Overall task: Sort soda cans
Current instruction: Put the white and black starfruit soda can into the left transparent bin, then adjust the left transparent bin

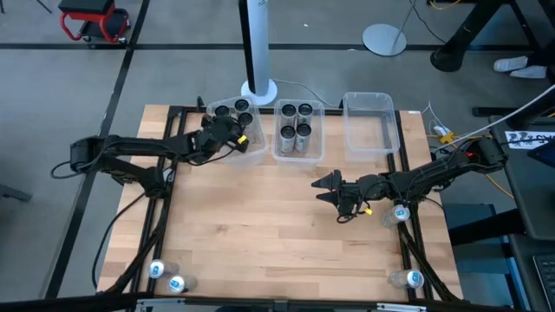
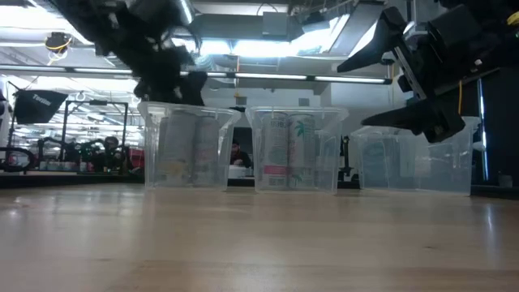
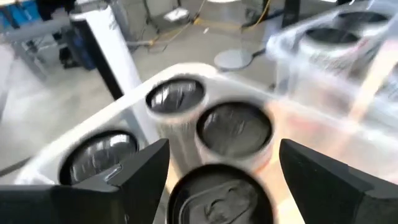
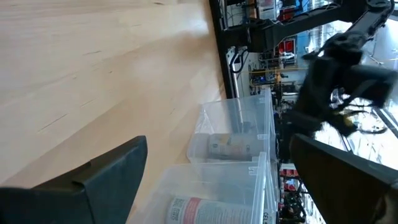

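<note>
The left gripper (image 3: pixel 217 165) hangs jaws apart over dark-topped silver soda cans (image 3: pixel 233 130) in the left clear plastic bin (image 1: pixel 253 143). The right gripper (image 1: pixel 328 186), jaws wide, hovers over the bench (image 1: pixel 260 234). Cans look light, thin-walled, slick: squeeze mid-wall gently.

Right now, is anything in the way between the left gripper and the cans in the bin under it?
No, nothing visible is. The left gripper hangs open just above the cans in the left bin, which has no lid. Only air shows between them. The right gripper waits open over the table.
</note>
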